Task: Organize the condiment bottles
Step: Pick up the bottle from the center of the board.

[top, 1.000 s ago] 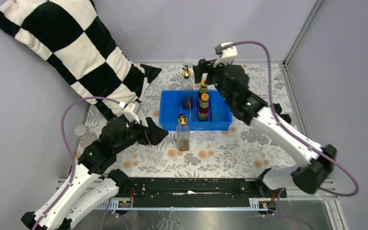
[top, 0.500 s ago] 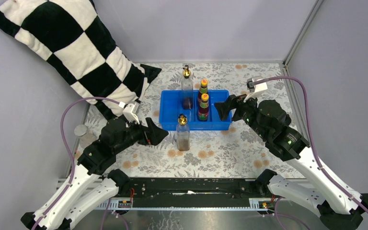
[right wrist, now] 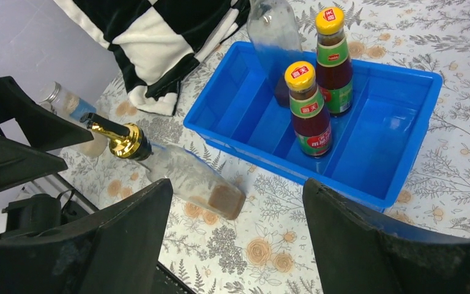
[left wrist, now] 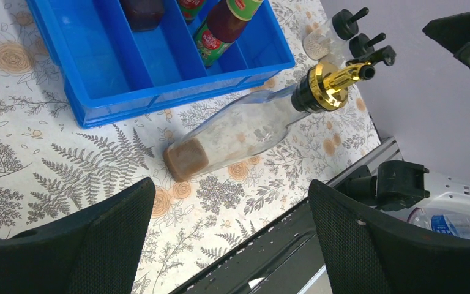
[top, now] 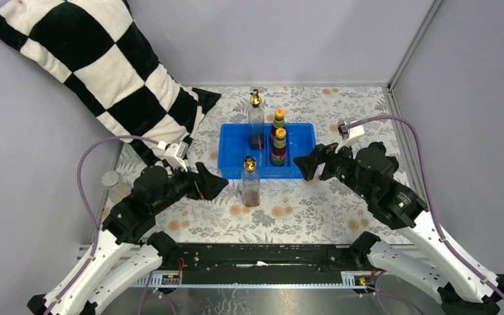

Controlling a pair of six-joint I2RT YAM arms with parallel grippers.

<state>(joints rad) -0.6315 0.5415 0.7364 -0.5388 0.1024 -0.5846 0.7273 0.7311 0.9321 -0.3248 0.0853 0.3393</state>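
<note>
Now your right claw (top: 304,162) backs off the tray (top: 235,147) toward the bench's near edge, jaws apart and empty like your left claw (top: 214,181), leaving both sauce bottles (top: 279,148) seated.

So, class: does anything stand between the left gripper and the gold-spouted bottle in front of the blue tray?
Nothing visible does: only bare tablecloth lies between the open left gripper and the gold-spouted bottle standing outside the tray.
</note>
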